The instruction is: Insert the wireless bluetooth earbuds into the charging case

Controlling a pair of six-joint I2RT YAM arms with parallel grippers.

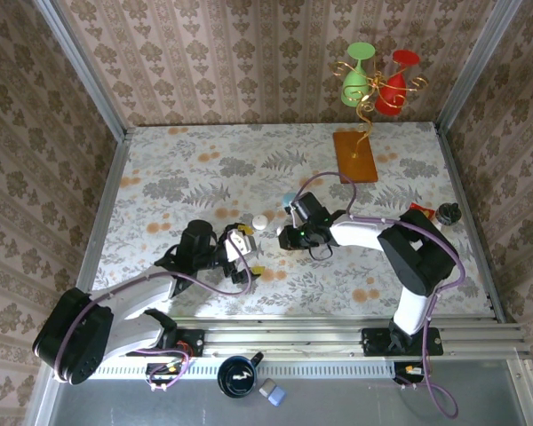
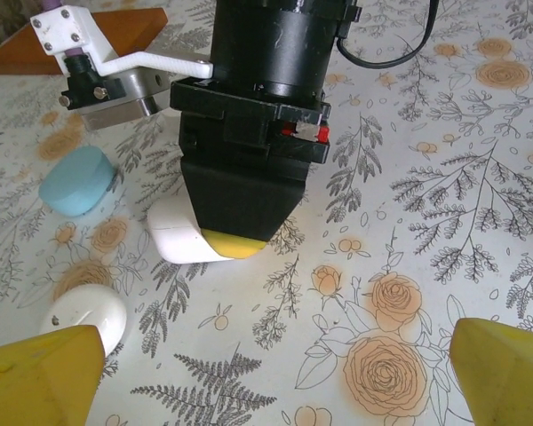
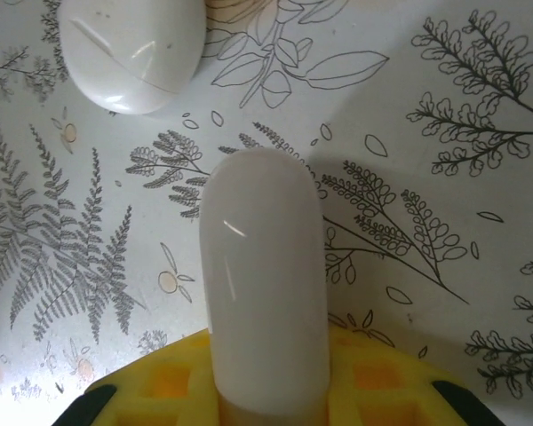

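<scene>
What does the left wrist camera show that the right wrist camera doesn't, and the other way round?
Left wrist extras: a blue case, a wooden board, the black body of the right hand, and the open left hand. Right wrist extras: the seam on the oval white case and the grid of the right hand's yellow pads. Shared: the long white case gripped by the right hand, the oval white case, the flowered table.

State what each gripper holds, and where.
The right gripper grips the white oblong case by one end; the left gripper is open and holds nothing.
</scene>
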